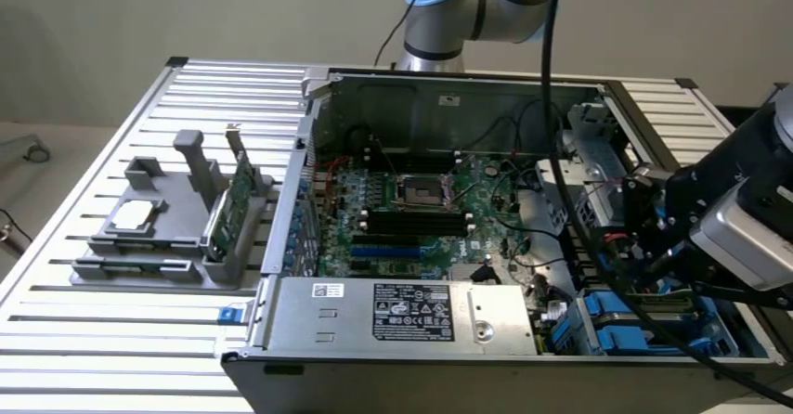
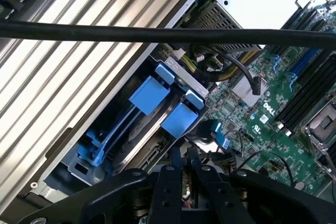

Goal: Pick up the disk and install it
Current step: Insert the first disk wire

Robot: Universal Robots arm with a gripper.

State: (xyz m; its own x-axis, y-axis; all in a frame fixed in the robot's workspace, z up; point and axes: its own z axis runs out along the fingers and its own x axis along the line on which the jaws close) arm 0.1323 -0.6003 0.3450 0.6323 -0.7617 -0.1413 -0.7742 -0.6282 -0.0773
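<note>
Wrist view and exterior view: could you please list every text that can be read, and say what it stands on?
"DELL": white print on the green motherboard.
Too small to read: the print on the power supply label.
Too small to read: the white sticker beside that label.
</note>
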